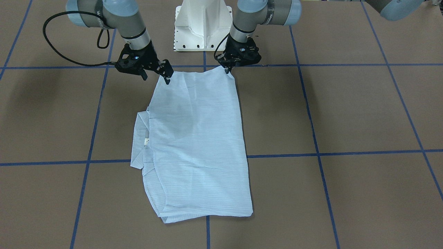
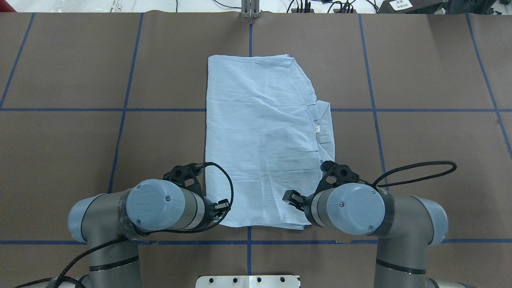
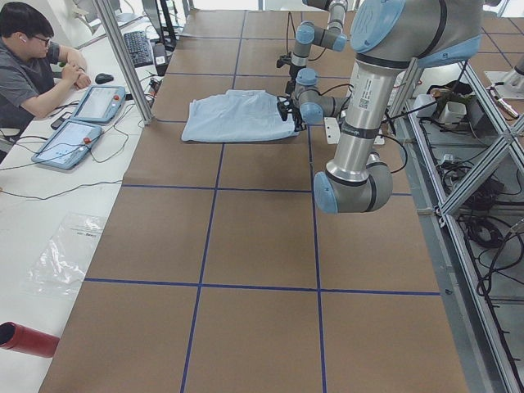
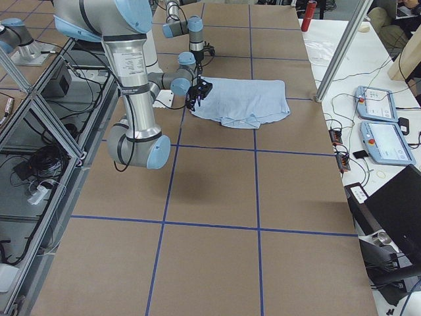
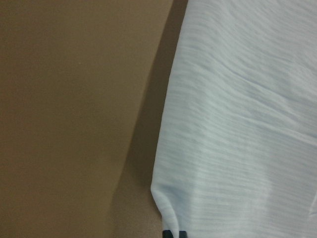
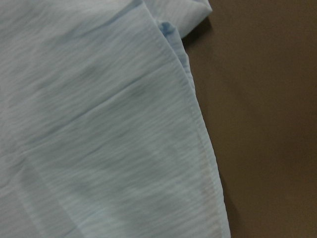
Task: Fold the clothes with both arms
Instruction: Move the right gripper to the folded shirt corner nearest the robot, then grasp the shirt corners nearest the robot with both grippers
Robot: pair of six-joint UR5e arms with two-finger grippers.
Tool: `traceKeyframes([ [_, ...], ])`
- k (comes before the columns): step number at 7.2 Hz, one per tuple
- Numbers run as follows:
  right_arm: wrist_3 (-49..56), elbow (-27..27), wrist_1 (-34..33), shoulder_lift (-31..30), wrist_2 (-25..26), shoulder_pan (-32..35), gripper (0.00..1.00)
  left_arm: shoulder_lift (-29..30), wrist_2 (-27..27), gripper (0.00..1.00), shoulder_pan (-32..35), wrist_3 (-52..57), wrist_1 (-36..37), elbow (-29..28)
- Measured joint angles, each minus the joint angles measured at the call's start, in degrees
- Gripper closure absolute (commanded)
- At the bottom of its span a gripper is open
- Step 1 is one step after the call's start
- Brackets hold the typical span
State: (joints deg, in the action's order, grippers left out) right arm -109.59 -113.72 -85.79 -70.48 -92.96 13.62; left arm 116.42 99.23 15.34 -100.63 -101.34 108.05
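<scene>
Brown taped table (image 1: 346, 110), robot-side edge: left gripper (image 1: 228, 71) pinches a shirt (image 1: 197, 138) corner; right gripper (image 1: 156, 79) gapes, holding nothing, and should clamp its corner before lifting together.

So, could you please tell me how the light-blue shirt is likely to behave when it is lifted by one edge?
Probably floppy: the shirt lies flat with soft creases, and its corner peaks toward the left end effector. Likely light, since the cloth looks thin. Its folded layers may slide apart, being loose at the side.
</scene>
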Motion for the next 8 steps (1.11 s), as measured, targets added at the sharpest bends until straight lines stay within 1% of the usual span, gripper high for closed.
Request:
traceKeyframes([
  [1,-2.9,0.2,-3.9,2.0,1.0,-1.6,0.00,0.0,0.0,1.00,0.0,0.0,0.0,0.0],
  [2,-4.4,0.8,-5.9,3.2,1.5,-2.3,0.00,0.0,0.0,1.00,0.0,0.0,0.0,0.0],
  [5,-5.3,4.3,-7.0,5.1,3.0,-2.7,0.00,0.0,-0.1,1.00,0.0,0.0,-0.1,0.0],
  [8,-5.4,6.0,-6.9,5.2,3.6,-2.9,0.00,0.0,-0.1,1.00,0.0,0.0,-0.1,0.0],
])
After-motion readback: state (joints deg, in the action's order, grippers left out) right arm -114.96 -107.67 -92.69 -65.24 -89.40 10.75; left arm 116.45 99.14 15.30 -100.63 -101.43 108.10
